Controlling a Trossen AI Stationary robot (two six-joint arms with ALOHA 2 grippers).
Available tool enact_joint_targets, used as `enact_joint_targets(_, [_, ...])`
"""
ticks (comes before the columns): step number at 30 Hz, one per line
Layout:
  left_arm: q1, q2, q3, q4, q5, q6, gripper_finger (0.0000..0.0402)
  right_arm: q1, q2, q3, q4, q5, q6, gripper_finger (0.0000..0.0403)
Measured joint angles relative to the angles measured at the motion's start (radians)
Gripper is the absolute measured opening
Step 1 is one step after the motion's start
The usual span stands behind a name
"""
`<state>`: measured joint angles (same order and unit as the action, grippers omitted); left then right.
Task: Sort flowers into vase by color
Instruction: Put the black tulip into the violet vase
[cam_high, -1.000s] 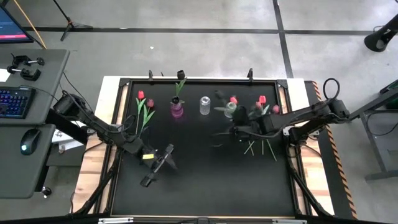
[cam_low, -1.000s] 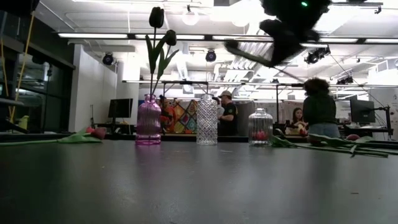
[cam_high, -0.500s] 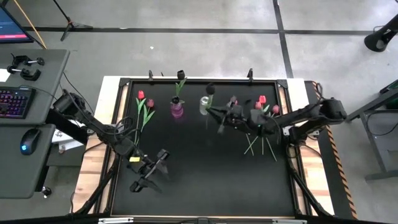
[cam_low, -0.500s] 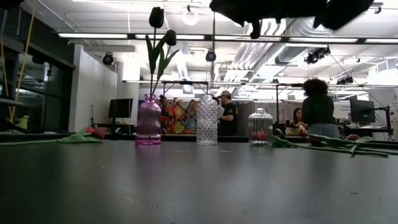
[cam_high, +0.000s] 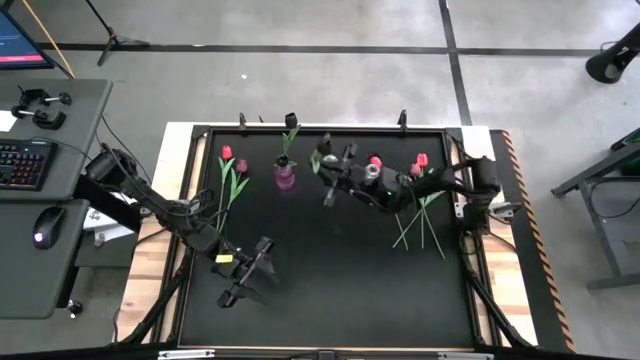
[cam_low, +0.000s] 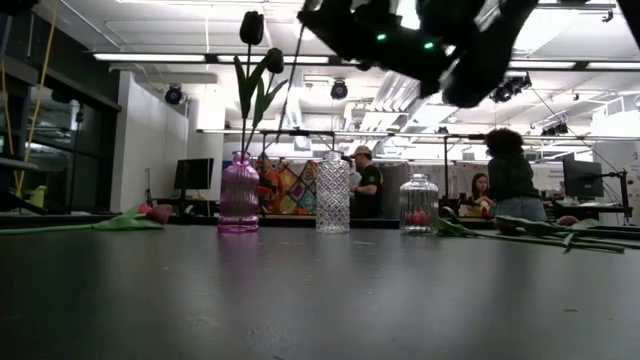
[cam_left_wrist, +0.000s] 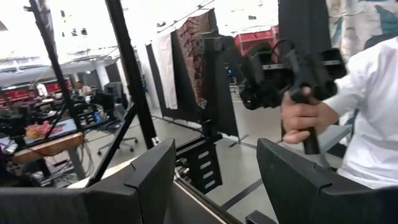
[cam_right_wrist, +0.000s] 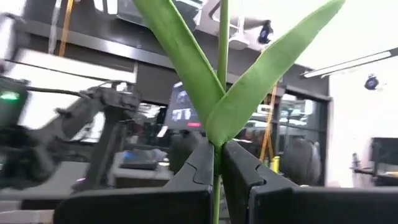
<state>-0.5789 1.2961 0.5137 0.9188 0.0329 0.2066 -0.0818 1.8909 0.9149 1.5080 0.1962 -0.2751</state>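
Flowers are spread along the far edge of the black table (cam_high: 330, 290), seen whole only in the high view. The left arm sits low over the near-left part of the table, its left gripper (cam_high: 243, 280) well clear of every stem; the left wrist view shows its two dark fingers (cam_left_wrist: 149, 180) standing wide apart with nothing between them, and beyond them a person's hand (cam_left_wrist: 298, 118) gripping a black controller, which no other view shows. The right arm reaches across the far side, the right gripper (cam_high: 335, 172) held above the clear vase (cam_low: 333, 192). Its fingers (cam_right_wrist: 199, 168) are pinched together on a green stem (cam_right_wrist: 222, 37) with two leaves forking just above them; the right wrist view alone shows this grasp, and the head of that flower is out of its picture. The low view shows three vases in a row: purple vase (cam_low: 239, 193) with dark tulips (cam_low: 252, 27) upright in it, the clear one in the middle, and a squat glass jar (cam_low: 418, 204). Two red tulips (cam_high: 232, 170) lie flat left of the purple vase; a loose bunch (cam_high: 420, 200) lies to the right.
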Motion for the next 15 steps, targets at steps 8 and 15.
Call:
enact_joint_targets(8, [0.0,0.0,0.0,-0.007,-0.001,-0.003,0.0213,-0.061,0.104,0.168,-0.007,-0.055,0.013,0.0])
enact_joint_targets(15, [0.0,0.0,0.0,-0.01,-0.004,-0.003,0.0213,-0.088,0.161,0.257,-0.07,-0.102,0.073,0.0])
